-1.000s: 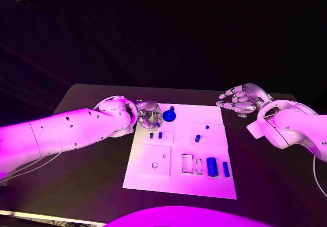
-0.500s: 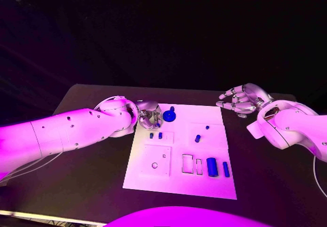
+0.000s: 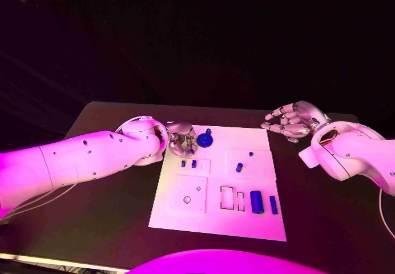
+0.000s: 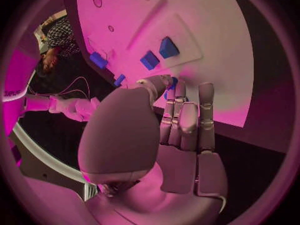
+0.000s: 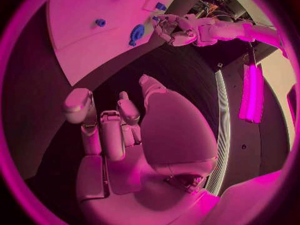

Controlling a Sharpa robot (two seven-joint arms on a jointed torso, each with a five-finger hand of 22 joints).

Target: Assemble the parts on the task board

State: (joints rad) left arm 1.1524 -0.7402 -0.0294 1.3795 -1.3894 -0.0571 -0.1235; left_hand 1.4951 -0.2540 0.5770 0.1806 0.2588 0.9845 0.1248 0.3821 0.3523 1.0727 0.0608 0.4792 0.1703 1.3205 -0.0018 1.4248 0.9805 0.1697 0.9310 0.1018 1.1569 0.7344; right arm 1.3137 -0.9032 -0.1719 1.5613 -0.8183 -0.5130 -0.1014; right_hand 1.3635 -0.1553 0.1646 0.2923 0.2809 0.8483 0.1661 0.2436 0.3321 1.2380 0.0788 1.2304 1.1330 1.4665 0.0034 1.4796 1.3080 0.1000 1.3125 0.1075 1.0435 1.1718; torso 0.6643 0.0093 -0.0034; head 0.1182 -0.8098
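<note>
The white task board (image 3: pixel 218 182) lies mid-surface, with a round blue part (image 3: pixel 204 138) near its 11 o'clock corner, two small blue pieces (image 3: pixel 188 164) below that, one (image 3: pixel 238 167) toward the centre, and two blue bars (image 3: pixel 263 202) toward 4 o'clock. The left robot hand (image 3: pixel 181 140) sits at the board's 10 o'clock edge just beside the round part, fingers curled; whether it grips anything cannot be told. The right robot hand (image 3: pixel 288 121) hovers off the board's 1 o'clock corner over the dark surface (image 3: pixel 107 205), fingers loosely curled and apart, holding nothing.

Bare black table (image 3: pixel 107 188) either side of task board (image 3: pixel 216 217); left robot hand (image 3: pixel 181 140) beside round blue part (image 3: pixel 204 138).
</note>
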